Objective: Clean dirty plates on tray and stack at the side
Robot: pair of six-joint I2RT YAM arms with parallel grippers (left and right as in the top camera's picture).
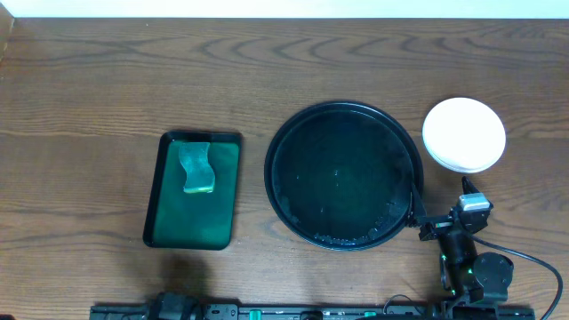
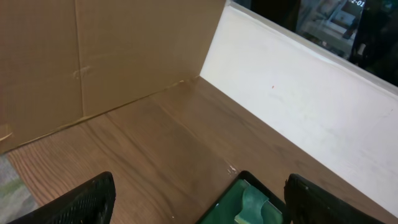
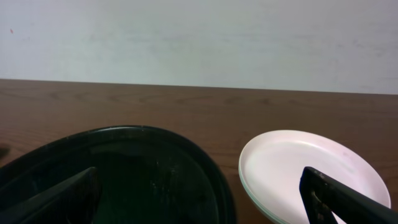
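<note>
Beyond right hand, stacked plates, beside tray

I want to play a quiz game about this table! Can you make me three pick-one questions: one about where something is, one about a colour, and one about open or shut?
1. Where are the white plates?
A. on the black tray
B. on the table beside the black tray
C. in the small rectangular tray

2. What colour is that small rectangular tray?
A. red
B. dark green
C. yellow

3. How is the right tool?
A. shut on a plate
B. shut tight on nothing
C. open, holding nothing

Answers:
1 B, the stack sits off the bare black tray's rim.
2 B, it looks dark green from overhead.
3 C, its fingers stand wide apart with nothing between.
</note>
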